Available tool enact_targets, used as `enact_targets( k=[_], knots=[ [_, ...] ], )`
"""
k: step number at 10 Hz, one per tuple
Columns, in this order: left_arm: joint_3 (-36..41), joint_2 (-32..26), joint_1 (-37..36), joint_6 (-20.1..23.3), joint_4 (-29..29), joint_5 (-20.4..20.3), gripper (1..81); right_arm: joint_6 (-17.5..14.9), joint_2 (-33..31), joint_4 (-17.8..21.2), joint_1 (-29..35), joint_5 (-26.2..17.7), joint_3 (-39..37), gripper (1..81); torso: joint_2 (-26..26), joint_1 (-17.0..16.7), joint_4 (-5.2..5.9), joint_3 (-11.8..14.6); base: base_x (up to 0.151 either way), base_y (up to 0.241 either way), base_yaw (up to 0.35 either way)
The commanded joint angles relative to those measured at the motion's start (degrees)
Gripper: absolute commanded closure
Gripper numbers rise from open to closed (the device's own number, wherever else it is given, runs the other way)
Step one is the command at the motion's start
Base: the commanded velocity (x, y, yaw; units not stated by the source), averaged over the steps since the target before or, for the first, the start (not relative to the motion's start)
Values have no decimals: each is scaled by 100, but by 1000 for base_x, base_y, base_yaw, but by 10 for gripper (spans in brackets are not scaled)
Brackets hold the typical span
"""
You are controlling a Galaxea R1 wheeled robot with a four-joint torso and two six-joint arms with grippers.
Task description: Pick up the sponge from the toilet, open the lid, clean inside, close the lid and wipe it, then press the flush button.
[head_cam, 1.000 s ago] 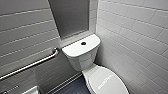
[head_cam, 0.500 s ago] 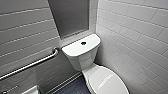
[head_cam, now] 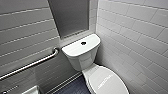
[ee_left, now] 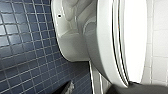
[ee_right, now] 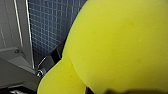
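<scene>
The white toilet [head_cam: 82, 58] stands against the tiled wall, with the dark round flush button [head_cam: 83, 43] in the middle of its tank top. Its oval lid [head_cam: 107, 80] lies shut over the bowl. In the right wrist view the bright yellow sponge [ee_right: 117, 45] looms very close, pinched in the middle, and my right gripper [ee_right: 83, 75] is shut on it. My left gripper [ee_left: 102, 89] is open, low beside the bowl's outer wall [ee_left: 75, 40] and the lid's edge [ee_left: 132, 37], holding nothing.
A metal grab bar [head_cam: 32, 63] runs along the left wall. A grey panel [head_cam: 70, 15] sits above the tank, and white tiled wall closes in on the right. Dark blue mosaic floor [ee_left: 22, 50] lies beside the bowl. A white fixture's corner [head_cam: 32, 90] shows at lower left.
</scene>
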Motion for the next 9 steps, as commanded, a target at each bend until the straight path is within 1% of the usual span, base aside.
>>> enact_targets(
  k=[1, 2, 3, 5, 7, 9],
  knots=[
    [124, 78, -617, -99, -25, 244, 10, -5, -122, -192, -34, -224, 29, 811, 0, 0, 0, -205, 0, 0, 0],
    [98, 175, -644, -169, -25, 174, 10, -5, -122, -184, -34, -215, 29, 811, 0, 0, 0, -233, 0, 0, 0],
    [106, 272, -749, -231, -16, 165, 10, -5, -104, -183, -34, -215, 20, 811, 0, 0, 0, -64, 0, 0, 0],
    [98, 465, -968, -362, -25, 174, 10, -5, -25, -183, 0, -215, -59, 811, 0, 2, 0, -173, 0, 0, 0],
    [2, 623, -1092, -450, -25, 183, 10, 4, 1, -174, 9, -215, -67, 811, 0, 4, 0, -182, 0, 0, 0],
    [-315, 930, -1136, -459, -25, 183, 10, 12, 10, -174, 10, -215, -103, 811, 0, 6, 0, -184, 0, 0, 0]
  ],
)
